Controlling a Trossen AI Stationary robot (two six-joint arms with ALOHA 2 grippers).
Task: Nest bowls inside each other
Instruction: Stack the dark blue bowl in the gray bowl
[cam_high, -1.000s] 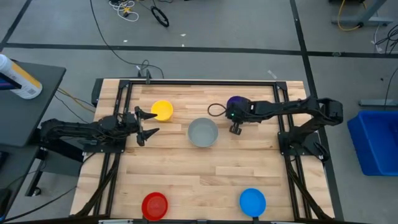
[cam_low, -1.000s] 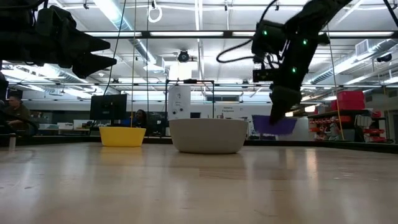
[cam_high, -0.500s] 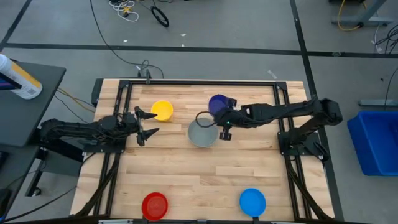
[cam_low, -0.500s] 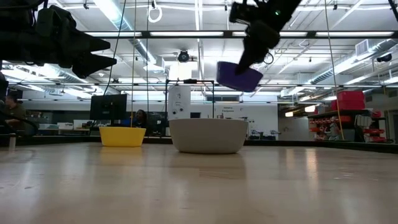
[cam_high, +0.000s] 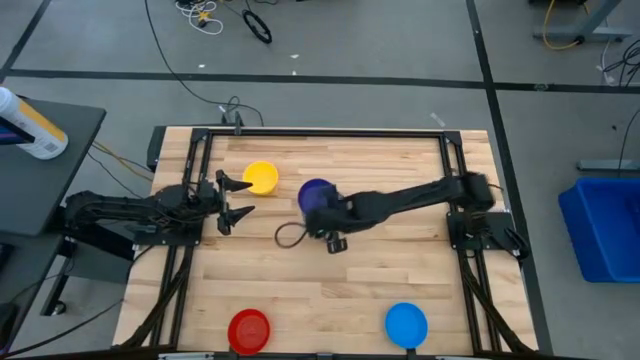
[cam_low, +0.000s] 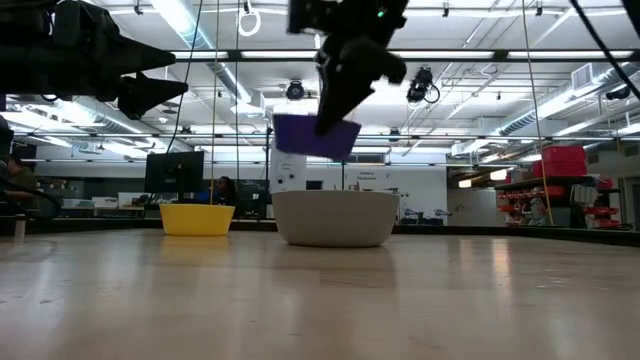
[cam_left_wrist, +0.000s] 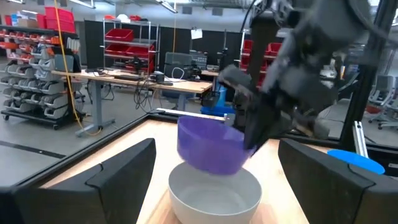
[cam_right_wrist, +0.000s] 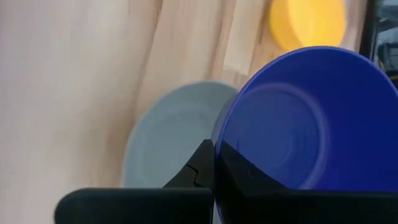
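Two bowls sit nearest the front edge of the table in the high view: the red bowl (cam_high: 249, 329) toward the left and the light blue bowl (cam_high: 406, 324) toward the right, well apart from each other and from both arms.

Farther in, at mid-table, the grey bowl (cam_low: 335, 218) stands upright on the wood. The right gripper (cam_high: 330, 222) reaches across from the right side and is clamped shut on the rim of the dark blue bowl (cam_high: 316, 195), which hangs in the air, tilted, above the grey bowl and clear of it. In the right wrist view the pinched rim lies right at the fingertips, the blue bowl's hollow facing the camera with the grey bowl below it. In the high view the arm and the blue bowl cover the grey one.

To the left at about the same depth, the left gripper (cam_high: 235, 200) hovers above the table with its fingers spread wide, holding nothing, pointed toward the two bowls.

Farthest back, the yellow bowl (cam_high: 261, 178) rests on the table just beside the left gripper's tips.
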